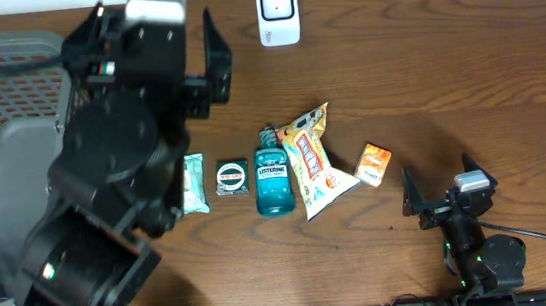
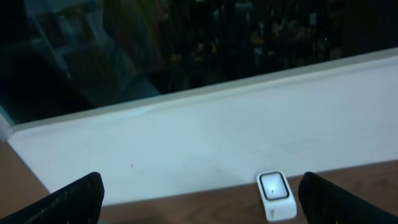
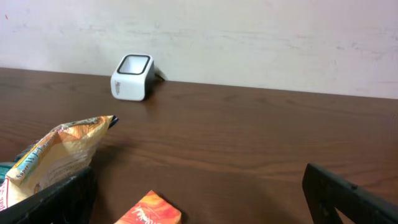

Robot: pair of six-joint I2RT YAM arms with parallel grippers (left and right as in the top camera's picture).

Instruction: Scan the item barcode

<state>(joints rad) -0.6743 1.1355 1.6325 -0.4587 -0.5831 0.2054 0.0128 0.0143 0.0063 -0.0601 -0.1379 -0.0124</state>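
A row of goods laid out on the table (image 1: 465, 64).
The left gripper (image 2: 199, 196) is held high, fingers apart. A packet (image 1: 194, 184), tin (image 1: 231, 176), Listerine bottle (image 1: 272, 180), snack bag (image 1: 312, 159) and orange box (image 1: 374, 163) are lined across the middle, the scanner (image 1: 278, 12) at the far edge. The right gripper (image 1: 441, 179) is spread open over the right side of the table.

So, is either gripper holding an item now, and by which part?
Nothing is held. The left gripper and the right gripper are both open and empty.
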